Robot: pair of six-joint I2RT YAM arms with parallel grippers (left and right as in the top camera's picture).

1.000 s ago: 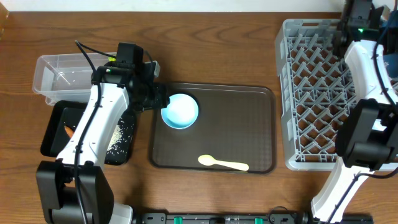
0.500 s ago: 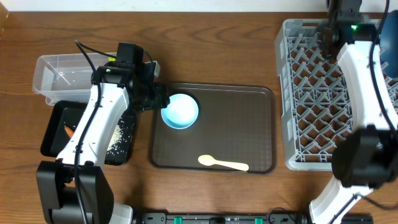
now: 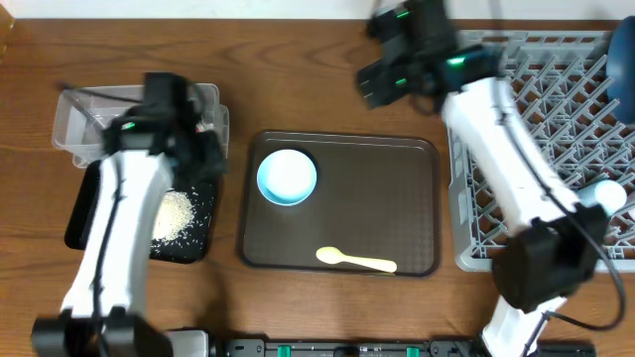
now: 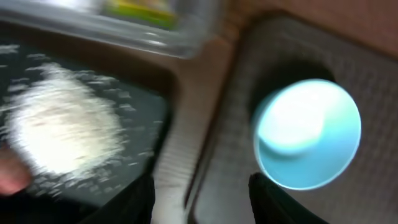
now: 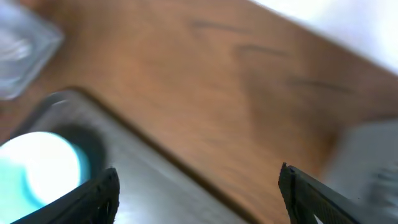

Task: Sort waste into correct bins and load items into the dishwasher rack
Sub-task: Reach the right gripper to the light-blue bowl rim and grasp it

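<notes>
Cream spoon (image 3: 355,261) lying left-to-right on brown tray (image 3: 407,198), scoop end pointing left, left end effector (image 4: 200,182) hanging apart, empty, right end effector (image 5: 199,169) gaping wide, empty.

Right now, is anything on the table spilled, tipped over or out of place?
Nothing stands out. The loose rice lies heaped inside the black tray, none visible on the table. The light-blue bowl stands upright on the brown tray; the cream spoon lies flat near its front edge.

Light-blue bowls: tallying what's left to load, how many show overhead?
1 certain: a light-blue round bowl on the brown tray. A pale rounded thing in the grey lattice rack, partly hidden, may be another.
</notes>
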